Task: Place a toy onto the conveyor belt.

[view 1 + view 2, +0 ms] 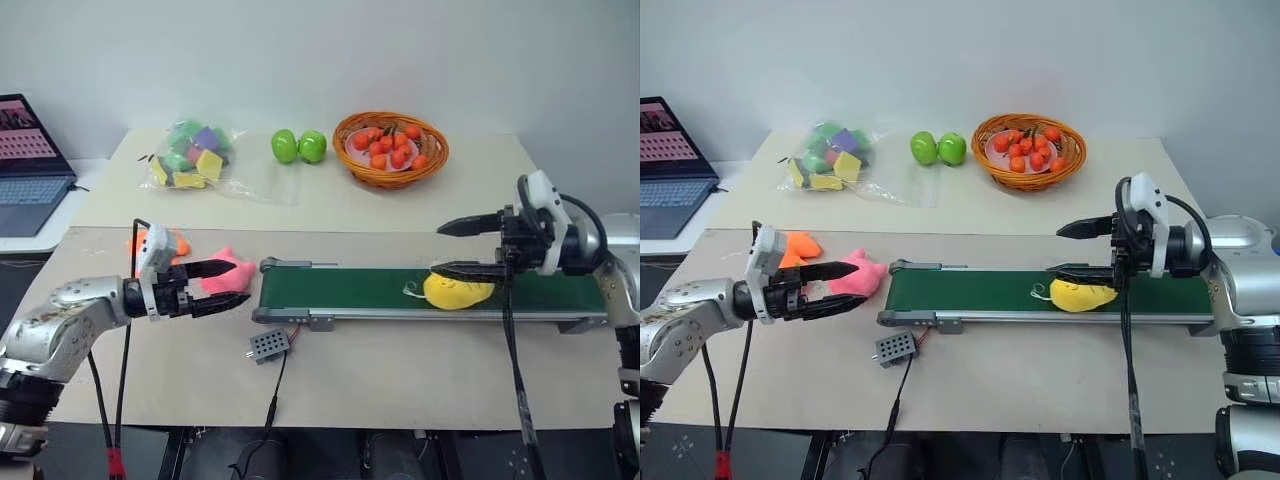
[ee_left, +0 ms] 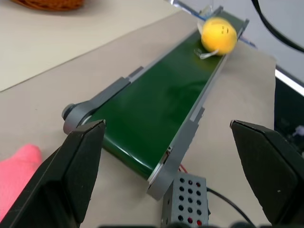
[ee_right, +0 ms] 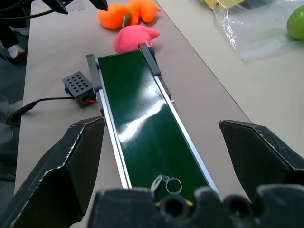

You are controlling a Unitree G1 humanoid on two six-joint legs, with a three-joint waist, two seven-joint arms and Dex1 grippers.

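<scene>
The toy, a yellow oval plush with a small face, lies on the conveyor belt towards its right end, a key ring beside it. My right gripper hangs open just over the toy, lower finger close above its top, upper finger well clear. In the left wrist view the toy sits at the far end of the belt. My left gripper is open and empty at the belt's left end, right in front of a pink plush.
An orange plush lies behind the pink one. A small grey perforated box with a cable sits in front of the belt. Further back stand a bag of coloured blocks, two green balls, a wicker basket and a laptop.
</scene>
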